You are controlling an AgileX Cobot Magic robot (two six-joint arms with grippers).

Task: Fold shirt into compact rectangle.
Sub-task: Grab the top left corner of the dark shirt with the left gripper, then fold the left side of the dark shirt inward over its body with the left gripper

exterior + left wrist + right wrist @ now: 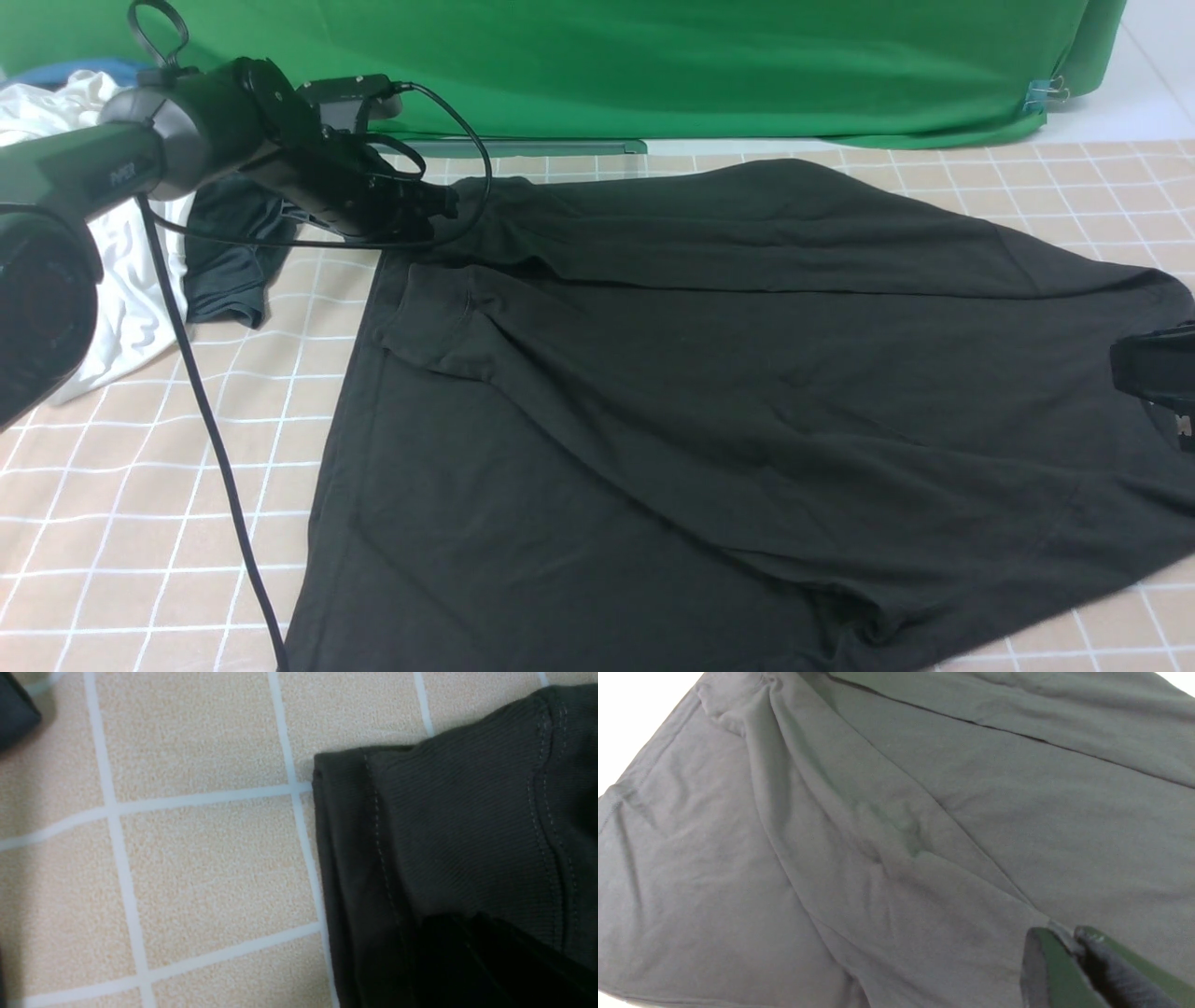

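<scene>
Two pincers, both pressed together — the right pincer [1059, 933] hovers empty above the shirt [709, 392], the left pincer [446, 202] is at its far-left corner. I see the shirt spread on the surface [121, 485].

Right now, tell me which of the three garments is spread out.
The black shirt, spread across the checked table; the dark grey garment and the white garment lie bunched at the far left.
</scene>
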